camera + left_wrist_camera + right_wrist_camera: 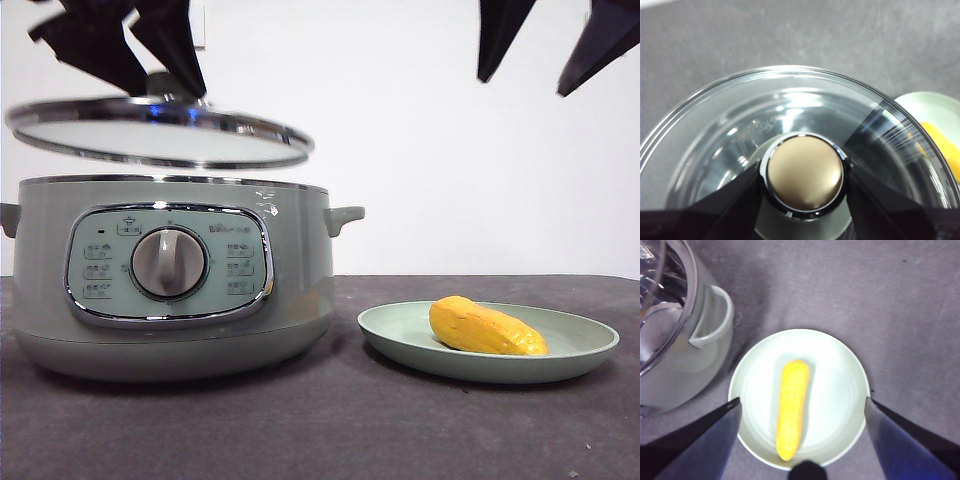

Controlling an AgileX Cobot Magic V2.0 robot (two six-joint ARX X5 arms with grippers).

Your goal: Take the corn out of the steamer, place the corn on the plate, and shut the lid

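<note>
The sage-green steamer [170, 280] stands at the left of the table. My left gripper [150, 60] is shut on the knob [805, 172] of the glass lid [160, 132] and holds the lid, slightly tilted, a little above the steamer's rim. The yellow corn [485, 328] lies on the pale green plate [590, 345] to the right of the steamer. My right gripper [545, 45] is open and empty, high above the plate; in the right wrist view its jaws stand wide on either side of the corn [792, 407] and plate [840, 390].
The dark grey table [330, 430] runs in front of and around both things. The steamer's side handle [712, 315] is close to the plate's edge.
</note>
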